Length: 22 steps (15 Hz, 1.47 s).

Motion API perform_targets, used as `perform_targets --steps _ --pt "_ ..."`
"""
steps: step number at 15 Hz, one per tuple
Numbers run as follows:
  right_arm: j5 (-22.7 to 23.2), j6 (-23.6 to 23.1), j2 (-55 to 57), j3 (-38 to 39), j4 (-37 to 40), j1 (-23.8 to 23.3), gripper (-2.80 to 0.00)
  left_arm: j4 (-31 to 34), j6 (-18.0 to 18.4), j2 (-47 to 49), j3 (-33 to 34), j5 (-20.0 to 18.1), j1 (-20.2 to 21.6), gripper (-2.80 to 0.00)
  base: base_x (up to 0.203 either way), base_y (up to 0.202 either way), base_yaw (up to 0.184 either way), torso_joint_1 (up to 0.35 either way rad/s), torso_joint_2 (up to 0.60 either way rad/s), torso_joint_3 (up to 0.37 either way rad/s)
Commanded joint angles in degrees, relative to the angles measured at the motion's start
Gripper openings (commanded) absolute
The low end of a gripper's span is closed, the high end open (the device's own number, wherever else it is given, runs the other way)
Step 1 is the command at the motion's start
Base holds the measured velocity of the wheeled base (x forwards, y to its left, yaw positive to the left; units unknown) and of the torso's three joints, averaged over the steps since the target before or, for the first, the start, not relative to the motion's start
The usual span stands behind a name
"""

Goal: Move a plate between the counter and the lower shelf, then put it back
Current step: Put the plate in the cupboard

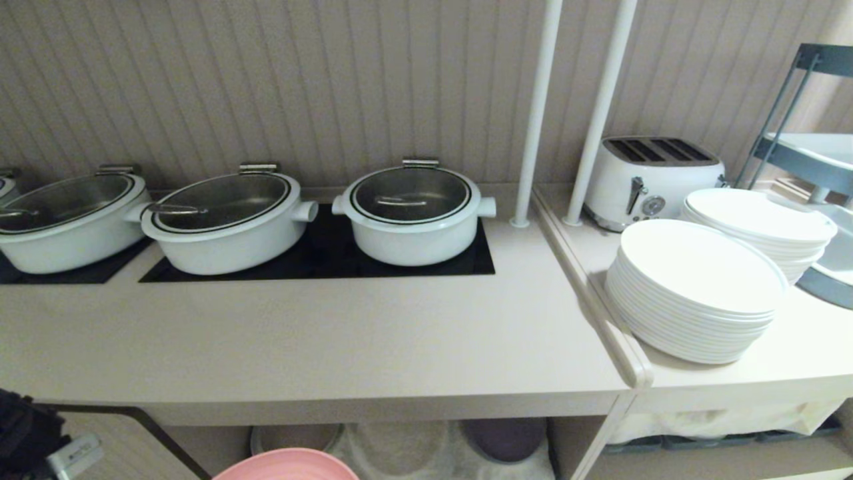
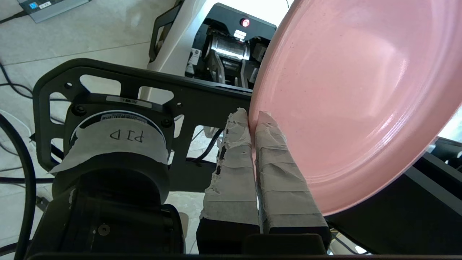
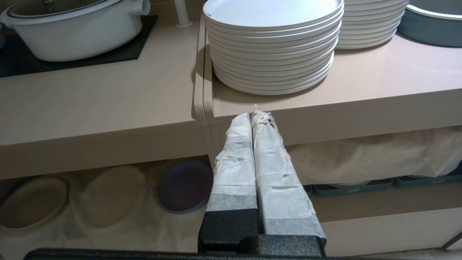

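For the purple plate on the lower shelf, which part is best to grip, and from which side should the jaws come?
Probably its front rim, approached level from the open front of the lower shelf. The purple plate lies flat on the cloth under the counter, so coming from above is blocked and only the thin near edge is exposed.

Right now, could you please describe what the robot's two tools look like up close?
Both are built alike. The left tool has two long tapered fingers wrapped in wrinkled, frayed white tape, set in a textured black base. The right tool shows the same white-taped fingers on a black base. Black cables run by the left arm.
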Motion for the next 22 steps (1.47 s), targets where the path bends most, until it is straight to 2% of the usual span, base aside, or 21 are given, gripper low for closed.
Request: perform_targets --steps 1,10,14,22 --pt "0.0 0.0 0.0 0.0 0.0 0.0 -2.8 0.2 -0.2 0.2 0.0 0.0 0.0 -2.8 0.0 0.0 0.0 -0.087 0.19 0.084" --pt "0.0 0.0 0.0 0.0 0.0 0.0 -2.8 0.2 -0.1 0.2 0.0 -0.1 0.1 -2.8 0.0 0.0 0.0 -0.114 0.26 0.129" --pt "0.0 0.0 0.0 0.0 0.0 0.0 -2.8 -3.1 -0.2 0.2 0.4 -0.2 0.1 -2.8 0.0 0.0 0.0 -0.145 0.3 0.154" --pt "0.0 0.0 0.0 0.0 0.0 0.0 -2.8 -3.2 -0.2 0.2 2.0 0.0 0.0 -2.8 0.0 0.0 0.0 -0.15 0.32 0.169"
